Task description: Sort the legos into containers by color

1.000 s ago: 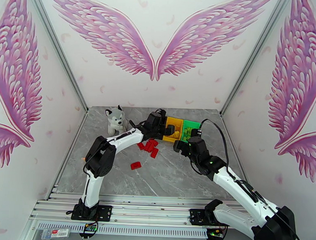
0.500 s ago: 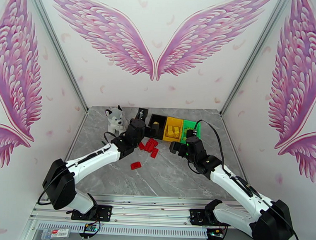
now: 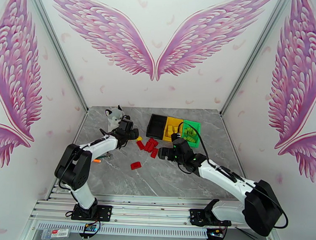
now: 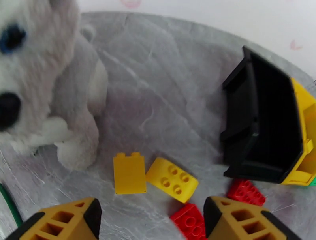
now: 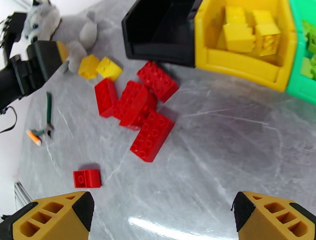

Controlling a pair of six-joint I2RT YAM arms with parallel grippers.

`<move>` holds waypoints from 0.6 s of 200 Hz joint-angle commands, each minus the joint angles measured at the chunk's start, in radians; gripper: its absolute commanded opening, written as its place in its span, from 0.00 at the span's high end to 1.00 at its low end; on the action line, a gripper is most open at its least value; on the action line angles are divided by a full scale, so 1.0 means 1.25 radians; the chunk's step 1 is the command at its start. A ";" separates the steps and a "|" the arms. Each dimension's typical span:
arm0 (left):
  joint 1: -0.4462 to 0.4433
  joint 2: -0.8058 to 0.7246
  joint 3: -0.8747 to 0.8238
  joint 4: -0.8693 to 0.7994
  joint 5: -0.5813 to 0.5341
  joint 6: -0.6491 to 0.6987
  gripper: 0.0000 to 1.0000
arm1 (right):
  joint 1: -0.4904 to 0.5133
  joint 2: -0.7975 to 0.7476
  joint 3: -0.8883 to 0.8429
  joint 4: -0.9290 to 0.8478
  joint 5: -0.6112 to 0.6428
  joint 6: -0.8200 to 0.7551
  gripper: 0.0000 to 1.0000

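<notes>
Two yellow legos point(image 4: 129, 173) point(image 4: 172, 179) lie by the husky's paw, just ahead of my open, empty left gripper point(image 4: 152, 221) point(image 3: 131, 133). A cluster of several red legos point(image 5: 138, 102) point(image 3: 148, 146) sits in front of the black bin point(image 5: 162, 27) point(image 3: 157, 124), which looks empty. One more red lego point(image 5: 87, 178) point(image 3: 135, 165) lies alone nearer the arms. The yellow bin point(image 5: 245, 63) point(image 3: 173, 128) holds yellow legos and the green bin point(image 5: 302, 89) point(image 3: 190, 131) holds green ones. My right gripper point(image 5: 162, 217) point(image 3: 164, 154) hangs open, empty, just right of the red cluster.
The plush husky point(image 4: 43, 90) point(image 3: 114, 117) sits at the back left, close to my left gripper. A small pair of pliers point(image 5: 48, 122) and an orange piece point(image 5: 33, 137) lie on the marble table point(image 3: 176, 181) to the left.
My left arm swung left from the bins to the husky and the yellow legos. My right gripper moved left from the green bin to beside the red cluster.
</notes>
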 commanded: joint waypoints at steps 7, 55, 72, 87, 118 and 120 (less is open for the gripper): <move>0.017 0.070 0.058 -0.049 0.005 0.000 0.32 | 0.029 0.054 0.054 -0.004 -0.006 -0.022 0.02; 0.038 0.125 0.078 -0.032 0.016 0.004 0.37 | 0.051 0.109 0.081 -0.013 -0.001 -0.031 0.03; 0.039 0.139 0.091 -0.026 0.023 0.003 0.38 | 0.052 0.110 0.082 -0.015 0.005 -0.032 0.03; 0.040 0.152 0.105 -0.023 0.029 0.003 0.40 | 0.052 0.109 0.084 -0.018 0.009 -0.034 0.03; 0.041 0.181 0.148 -0.030 0.039 0.001 0.45 | 0.052 0.108 0.084 -0.019 0.015 -0.034 0.03; 0.041 0.183 0.152 -0.031 0.039 0.001 0.45 | 0.052 0.108 0.084 -0.020 0.015 -0.035 0.03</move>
